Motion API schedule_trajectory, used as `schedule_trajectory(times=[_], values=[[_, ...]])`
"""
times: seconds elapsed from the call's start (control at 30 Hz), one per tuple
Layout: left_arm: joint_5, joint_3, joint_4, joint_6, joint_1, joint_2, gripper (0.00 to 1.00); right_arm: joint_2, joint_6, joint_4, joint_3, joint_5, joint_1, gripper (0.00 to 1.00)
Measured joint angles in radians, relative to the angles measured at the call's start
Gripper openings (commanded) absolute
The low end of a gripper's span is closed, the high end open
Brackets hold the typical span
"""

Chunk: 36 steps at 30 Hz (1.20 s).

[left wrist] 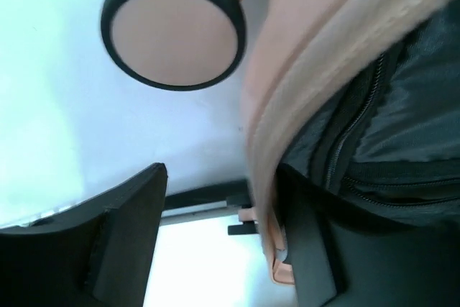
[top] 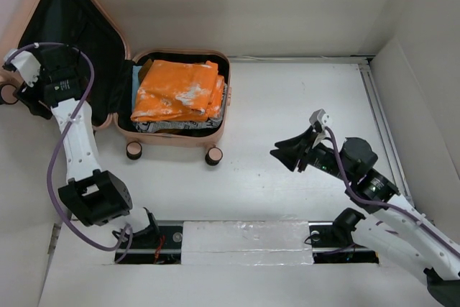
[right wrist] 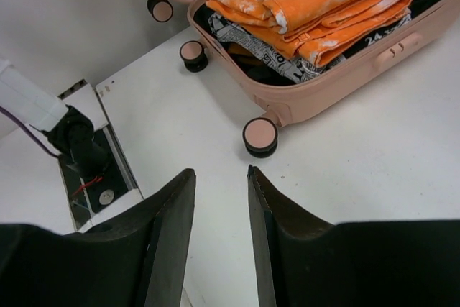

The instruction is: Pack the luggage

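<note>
The luggage (top: 180, 139), a pale pink hard-shell suitcase, lies open at the back left of the table. Its base holds folded orange clothes (top: 180, 91) on top of black-and-white printed fabric (right wrist: 248, 42). The black-lined lid (top: 72, 34) leans open to the left. My left gripper (top: 25, 98) is at the lid's outer left edge. In the left wrist view the pink lid rim (left wrist: 287, 106) passes between the open jaws (left wrist: 223, 177), lying against the right finger (left wrist: 309, 249) and well clear of the left one. My right gripper (top: 284, 154) hangs open and empty right of the suitcase (right wrist: 219, 172).
Pink-and-black caster wheels (top: 134, 150) (top: 213, 156) stick out from the suitcase's near side; another wheel (left wrist: 172, 26) is close above my left jaws. A taped white panel (top: 248, 242) covers a slot at the near edge. White walls enclose the table, with a metal rail (top: 381, 120) on the right.
</note>
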Motion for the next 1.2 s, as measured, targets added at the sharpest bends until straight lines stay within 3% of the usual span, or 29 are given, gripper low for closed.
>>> schedule_trajectory(times=[0.17,0.37,0.5,0.67,0.73,0.8,0.9,1.0,1.07,1.2], values=[[0.024,0.047,-0.010,0.005,-0.027,0.019,0.36,0.025,0.000,0.000,-0.016,-0.002,0.000,0.41],[-0.010,0.100,0.010,0.032,-0.138,0.029,0.00,0.055,0.000,0.000,-0.024,-0.001,0.000,0.41],[0.029,0.076,0.034,0.029,-0.144,-0.006,0.00,0.046,0.000,-0.001,-0.026,0.010,0.000,0.41],[0.040,-0.074,0.075,0.021,-0.222,-0.132,0.00,0.010,0.003,-0.002,-0.027,0.031,0.000,0.41],[0.032,-0.153,0.095,0.018,-0.330,-0.212,0.00,0.003,0.009,-0.002,-0.027,0.040,0.000,0.41],[0.042,-0.249,0.120,0.017,-0.509,-0.317,0.00,0.003,0.015,-0.001,-0.027,0.053,0.000,0.41],[0.188,-0.385,0.149,0.016,-0.745,-0.460,0.00,0.023,0.019,0.001,-0.027,0.071,0.000,0.41],[0.449,-0.474,0.165,0.049,-0.835,-0.542,0.48,0.056,0.023,0.000,-0.027,0.089,0.000,0.41],[0.627,-0.483,0.182,0.078,-0.836,-0.547,0.71,0.075,0.026,-0.001,-0.027,0.104,0.000,0.41],[0.968,-0.482,0.233,0.122,-0.835,-0.521,0.72,0.089,0.031,0.000,-0.022,0.142,0.000,0.41]])
